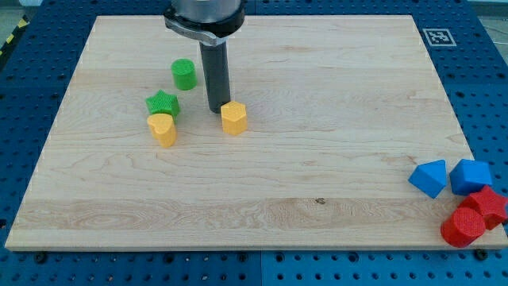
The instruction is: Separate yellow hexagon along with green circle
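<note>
The yellow hexagon (233,117) sits on the wooden board left of centre. The green circle (184,74) stands up and to its left, well apart from it. My tip (217,110) rests on the board just left of the yellow hexagon's upper edge, touching or nearly touching it, and lies between the hexagon and the green circle. The dark rod rises from the tip toward the view's top.
A green star (163,103) touches a yellow heart-like block (163,129) just below it, left of my tip. At the view's bottom right, two blue blocks (429,177) (471,175) and two red blocks (463,226) (486,206) cluster at the board's (317,159) edge.
</note>
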`<state>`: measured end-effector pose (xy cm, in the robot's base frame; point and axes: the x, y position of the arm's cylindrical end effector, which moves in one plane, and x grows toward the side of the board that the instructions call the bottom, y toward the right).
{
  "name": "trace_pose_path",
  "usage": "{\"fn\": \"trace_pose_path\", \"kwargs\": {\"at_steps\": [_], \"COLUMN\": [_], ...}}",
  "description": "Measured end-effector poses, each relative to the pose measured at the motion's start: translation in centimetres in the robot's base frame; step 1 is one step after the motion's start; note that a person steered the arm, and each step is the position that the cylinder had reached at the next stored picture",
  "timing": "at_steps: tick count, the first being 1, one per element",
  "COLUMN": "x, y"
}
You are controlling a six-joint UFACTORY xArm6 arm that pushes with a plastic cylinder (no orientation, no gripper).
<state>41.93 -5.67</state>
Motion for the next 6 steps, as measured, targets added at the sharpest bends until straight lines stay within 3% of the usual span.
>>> {"fn": "trace_pose_path", "kwargs": {"at_steps": [4,6], "x": [1.4,3.8], "y": [5.0,4.1]}}
